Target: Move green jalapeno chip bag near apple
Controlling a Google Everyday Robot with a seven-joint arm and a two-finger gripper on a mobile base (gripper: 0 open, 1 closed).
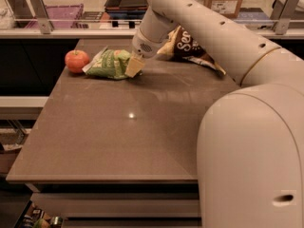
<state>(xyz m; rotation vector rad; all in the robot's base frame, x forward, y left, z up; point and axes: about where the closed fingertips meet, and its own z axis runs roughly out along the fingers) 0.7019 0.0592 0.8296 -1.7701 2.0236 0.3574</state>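
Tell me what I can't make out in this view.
Right end of the green jalapeno chip bag: hidden behind the gripper, which sits at that end.
Brown chip bag: upper right part covered by the arm.
Whether the bag touches the apple: too close to tell.
Items under the table, bottom left: cut off by the edge.

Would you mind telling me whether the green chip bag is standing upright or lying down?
Lying down: the green jalapeno chip bag rests flat on the table beside the apple, gripper at its other end.
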